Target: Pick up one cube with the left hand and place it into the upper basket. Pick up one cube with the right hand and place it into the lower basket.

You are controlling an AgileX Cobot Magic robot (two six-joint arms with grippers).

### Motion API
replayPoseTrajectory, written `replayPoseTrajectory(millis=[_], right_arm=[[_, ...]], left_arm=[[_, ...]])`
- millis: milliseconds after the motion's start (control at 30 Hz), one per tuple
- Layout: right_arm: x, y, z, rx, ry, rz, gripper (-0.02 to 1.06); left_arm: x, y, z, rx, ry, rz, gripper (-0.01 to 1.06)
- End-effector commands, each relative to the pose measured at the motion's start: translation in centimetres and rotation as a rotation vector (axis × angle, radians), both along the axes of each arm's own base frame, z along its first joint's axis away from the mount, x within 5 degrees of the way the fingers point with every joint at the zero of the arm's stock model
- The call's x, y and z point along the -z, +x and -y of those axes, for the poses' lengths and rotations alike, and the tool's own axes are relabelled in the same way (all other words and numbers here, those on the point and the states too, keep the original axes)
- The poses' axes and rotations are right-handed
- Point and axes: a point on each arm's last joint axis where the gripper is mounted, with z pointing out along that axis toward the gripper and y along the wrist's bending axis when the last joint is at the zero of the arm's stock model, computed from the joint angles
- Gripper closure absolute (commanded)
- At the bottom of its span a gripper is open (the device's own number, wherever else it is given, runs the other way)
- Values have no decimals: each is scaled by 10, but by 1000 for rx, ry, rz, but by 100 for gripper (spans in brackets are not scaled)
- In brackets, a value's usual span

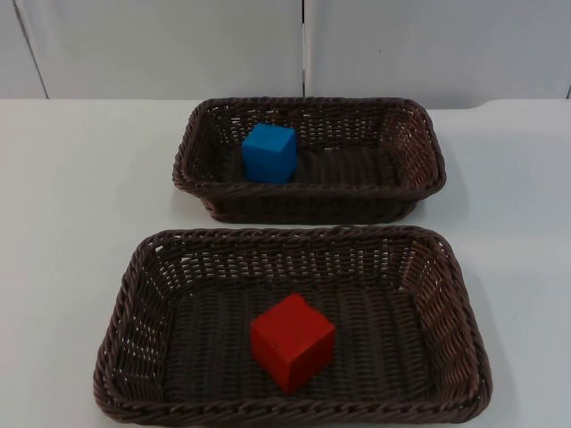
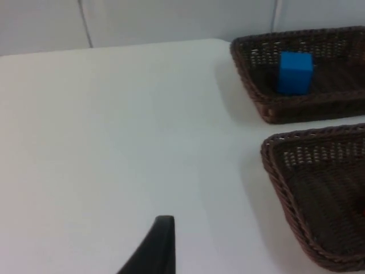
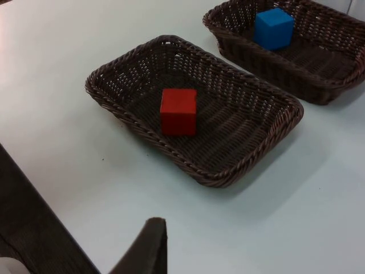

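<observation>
Starting at the left, your left hand (image 2: 165,228) hangs above bare white table (image 1: 71,223), well to the left of both baskets; you cannot tell whether its fingers are apart or together. In the top view, the upper basket (image 1: 419,143) sits toward the grey partition wall (image 1: 161,45), and the blue cube (image 1: 269,152) rests on its floor in the left half, near the left wall. The lower basket (image 1: 446,294) lies just in front of it, apart from it, with the red cube (image 1: 293,341) turned corner-on near the middle of its floor. On the right, your right hand (image 3: 151,234) hovers over the table beside the lower basket, holding nothing visible; its finger spacing cannot be told either.
</observation>
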Motion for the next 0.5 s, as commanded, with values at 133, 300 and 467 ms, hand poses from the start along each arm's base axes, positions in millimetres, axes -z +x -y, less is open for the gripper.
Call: replayPoseTrajectory(millis=[133, 300, 467], right_arm=[[0, -1, 0, -2, 6, -4, -1], [0, -1, 0, -2, 6, -4, -1], [0, -1, 0, -2, 6, -4, -1]], left_arm=[[1, 0, 0, -64, 2, 0, 0], [1, 0, 0, -79, 2, 0, 0], [1, 0, 0, -81, 5, 0, 0]])
